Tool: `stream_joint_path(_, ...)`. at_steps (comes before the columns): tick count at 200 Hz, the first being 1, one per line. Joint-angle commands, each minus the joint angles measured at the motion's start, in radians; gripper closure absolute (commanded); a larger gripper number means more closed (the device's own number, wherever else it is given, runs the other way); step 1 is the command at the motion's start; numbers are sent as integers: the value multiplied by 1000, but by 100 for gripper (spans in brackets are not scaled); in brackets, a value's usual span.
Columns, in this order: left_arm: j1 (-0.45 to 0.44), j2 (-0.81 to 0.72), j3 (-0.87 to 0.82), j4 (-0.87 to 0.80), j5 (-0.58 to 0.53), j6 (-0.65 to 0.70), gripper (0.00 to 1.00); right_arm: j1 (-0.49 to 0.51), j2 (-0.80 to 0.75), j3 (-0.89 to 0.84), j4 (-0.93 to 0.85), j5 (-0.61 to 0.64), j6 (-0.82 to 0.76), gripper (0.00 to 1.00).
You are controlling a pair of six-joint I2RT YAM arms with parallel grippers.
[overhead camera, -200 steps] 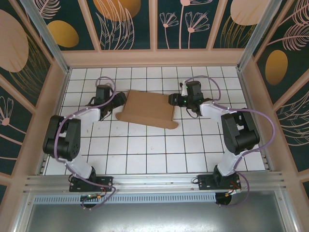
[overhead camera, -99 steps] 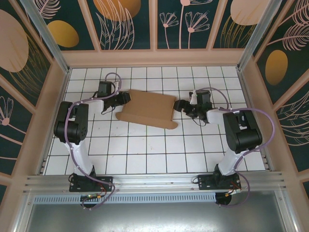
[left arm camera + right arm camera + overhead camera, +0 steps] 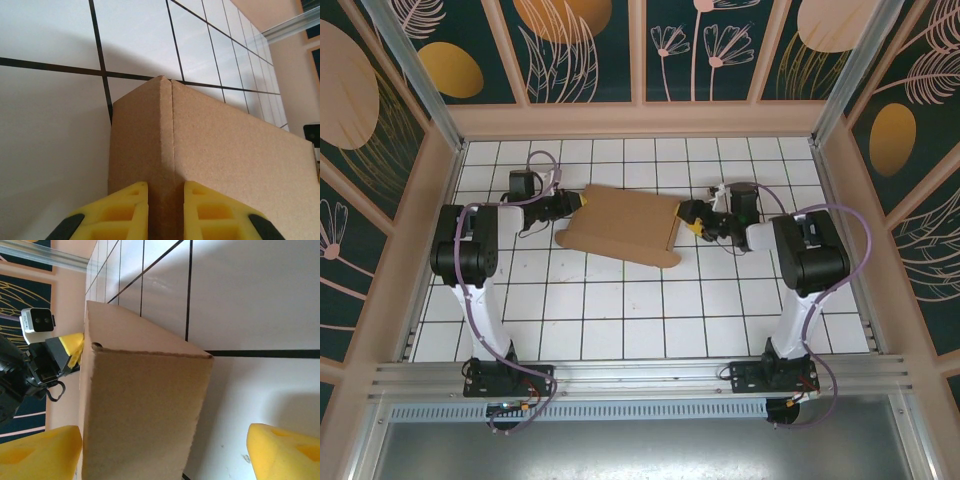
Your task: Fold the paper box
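The paper box [image 3: 620, 225] is a plain brown, shallow cardboard mailer lying closed on the white tiled table, slightly skewed. My left gripper [image 3: 576, 203] is at its far left corner. In the left wrist view its yellow fingers [image 3: 125, 212] are pinched on a thin cardboard edge of the box [image 3: 215, 145], so my left gripper [image 3: 166, 200] is shut on it. My right gripper [image 3: 691, 220] is at the box's right end. It stands wide open [image 3: 165, 455], with the box's end wall [image 3: 145, 405] between its fingers and a gap to one of them.
The tiled table [image 3: 640, 300] is walled by tan panels at the back [image 3: 640, 120] and on both sides. Aluminium posts stand in the far corners, and a rail [image 3: 640, 375] runs along the near edge. Both arms reach inward from the sides.
My left gripper has closed on the box's left edge. My right gripper has opened wider and come in over the box's right end. The box has shifted slightly.
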Motion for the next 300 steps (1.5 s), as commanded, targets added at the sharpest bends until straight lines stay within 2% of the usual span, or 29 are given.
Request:
stream_joint_path(1, 17, 78, -39, -123, -45, -14, 99, 46, 37, 31, -74, -30, -13, 14)
stream_joint_path(38, 17, 70, -39, -109, -35, -28, 98, 105, 69, 99, -103, -34, -10, 15)
stream_joint_path(62, 17, 34, -58, -57, -30, -81, 96, 115, 66, 77, -6, -18, 101, 29)
stream_joint_path(89, 17, -130, -83, -44, -132, -118, 80, 74, -8, -14, 118, 11, 207, 51)
stream_joint_path(103, 8, -248, -86, -82, -212, -91, 67, 57, -32, -31, 132, -5, 245, 53)
stream_joint_path(116, -40, -366, -65, -167, -298, 20, 59, 51, -46, -29, 116, -25, 262, 53)
stream_joint_path(136, -198, -494, -38, -304, -465, 243, 52, 39, -64, -28, 78, -46, 275, 54)
stream_joint_path(162, -380, -637, -127, -338, -567, 427, 49, 32, -110, -49, 39, -87, 293, 54)
stream_joint_path(185, -495, -779, -267, -336, -595, 733, 45, 25, -148, -137, 177, -145, 421, 57)
stream_joint_path(205, -517, -887, -345, -288, -652, 871, 43, 26, -166, -209, 340, -195, 538, 60)
stream_joint_path(220, -528, -907, -317, -369, -653, 977, 42, 25, -185, -244, 406, -217, 582, 61)
stream_joint_path(242, -568, -905, -288, -465, -689, 1115, 39, 25, -210, -261, 414, -226, 581, 61)
stream_joint_path(269, -602, -875, -255, -559, -666, 1192, 36, 26, -217, -286, 490, -238, 634, 62)
stream_joint_path(300, -629, -849, -289, -466, -793, 1235, 37, 35, -219, -309, 588, -256, 695, 63)
